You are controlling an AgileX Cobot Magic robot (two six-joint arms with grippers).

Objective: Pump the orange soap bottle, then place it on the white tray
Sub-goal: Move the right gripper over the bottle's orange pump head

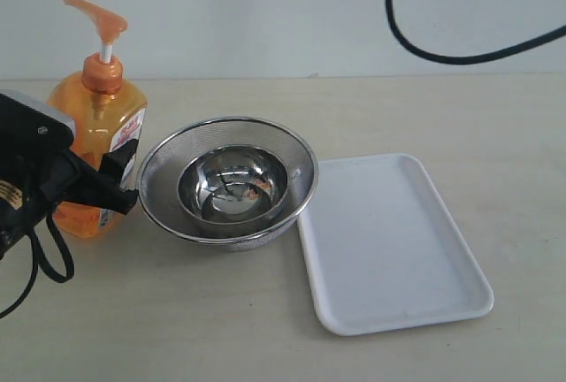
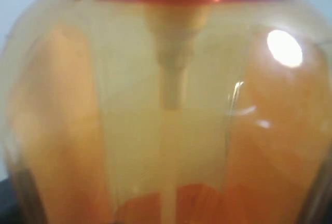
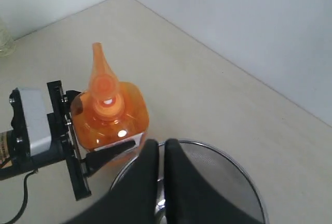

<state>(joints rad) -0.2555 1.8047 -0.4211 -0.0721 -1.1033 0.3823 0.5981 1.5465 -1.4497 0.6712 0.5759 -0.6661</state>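
Support is the likely reason the left claw [image 1: 106, 179] clasps the orange soap bottle [image 1: 93, 126]. Its jaws stand fairly wide, one on each broad side of the body, and appear to press it so it will not tip when the pump head [image 1: 97, 15] is pushed. The bottle stands upright at the left of the counter [image 1: 442, 108], just beside a steel mesh bowl [image 1: 172, 165] with a smaller steel bowl [image 1: 234, 183] inside. The white tray [image 1: 398, 249] lies on the bowl's other side, close against its rim. The pump head looks raised, with white stem showing, so pumping appears not yet done. The left arm reaches in low and level from the left edge. The right claw [image 3: 163, 169] hangs high, slanting forward, nearer level than straight down, near the bottle. Its fingers are closed almost together on nothing, probably to act as a blunt presser.
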